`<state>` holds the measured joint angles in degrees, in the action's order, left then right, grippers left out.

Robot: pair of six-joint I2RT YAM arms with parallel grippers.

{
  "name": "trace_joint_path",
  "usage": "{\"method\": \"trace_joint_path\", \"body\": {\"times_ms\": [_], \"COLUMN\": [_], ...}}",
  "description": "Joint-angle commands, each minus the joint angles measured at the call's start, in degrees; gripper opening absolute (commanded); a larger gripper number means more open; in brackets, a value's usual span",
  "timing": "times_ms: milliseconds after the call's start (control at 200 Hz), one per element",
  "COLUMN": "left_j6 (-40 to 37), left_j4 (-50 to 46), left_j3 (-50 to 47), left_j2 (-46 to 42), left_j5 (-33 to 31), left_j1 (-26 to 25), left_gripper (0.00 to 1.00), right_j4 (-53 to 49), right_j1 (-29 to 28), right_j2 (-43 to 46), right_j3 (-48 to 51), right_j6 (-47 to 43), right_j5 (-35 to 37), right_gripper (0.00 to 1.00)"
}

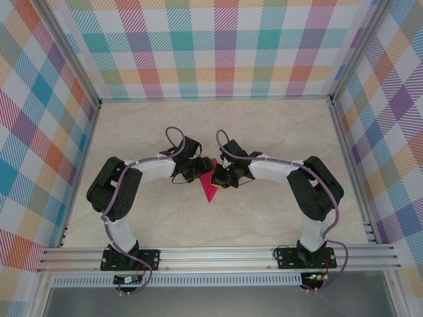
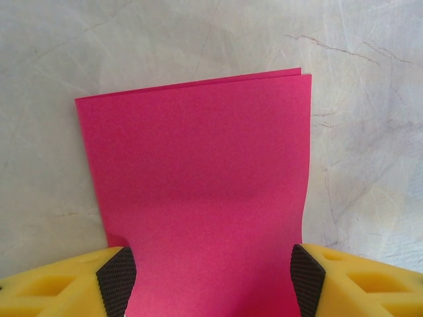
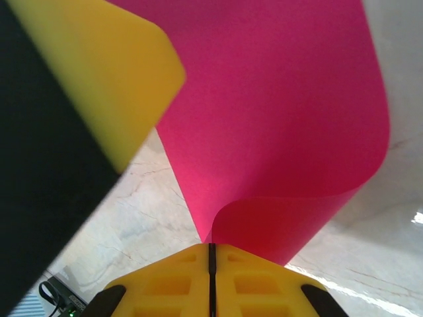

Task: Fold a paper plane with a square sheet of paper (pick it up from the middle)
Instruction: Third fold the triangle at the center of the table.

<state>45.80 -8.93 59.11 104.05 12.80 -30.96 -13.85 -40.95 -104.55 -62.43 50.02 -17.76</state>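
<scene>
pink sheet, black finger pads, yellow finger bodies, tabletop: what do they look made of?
Pink sheet: thin matte paper; it curls softly and shows two layered edges.
Finger pads: probably rubber; black, with a fine grid texture.
Finger bodies: likely moulded or printed plastic; matte yellow with cut-out pockets.
Tabletop: marble-look surface, veined, with a slight sheen; stone or laminate, cannot tell.

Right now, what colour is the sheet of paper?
The sheet of paper is plain magenta-pink, clearest in the left wrist view.
</scene>
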Motion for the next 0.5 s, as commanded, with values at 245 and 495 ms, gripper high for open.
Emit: {"method": "trace_joint_path", "body": {"times_ms": [245, 495], "left_j6": [-0.6, -0.6], "left_j4": [-2.8, -3.0], "left_j3": [0.0, 0.0], "left_j2": [3.2, 3.3], "left_j5": [0.0, 0.4], "left_j1": [0.6, 0.6], "left_gripper": [0.67, 0.67], "right_j4": [4.2, 5.7], "right_j1": [-0.2, -0.4], "right_j2": [-3.3, -4.1], "right_j3": [-0.1, 0.3], "right_j6": [-1.8, -3.2], "right_j5": [-2.3, -3.5], "right_gripper": [0.09, 0.09]}}
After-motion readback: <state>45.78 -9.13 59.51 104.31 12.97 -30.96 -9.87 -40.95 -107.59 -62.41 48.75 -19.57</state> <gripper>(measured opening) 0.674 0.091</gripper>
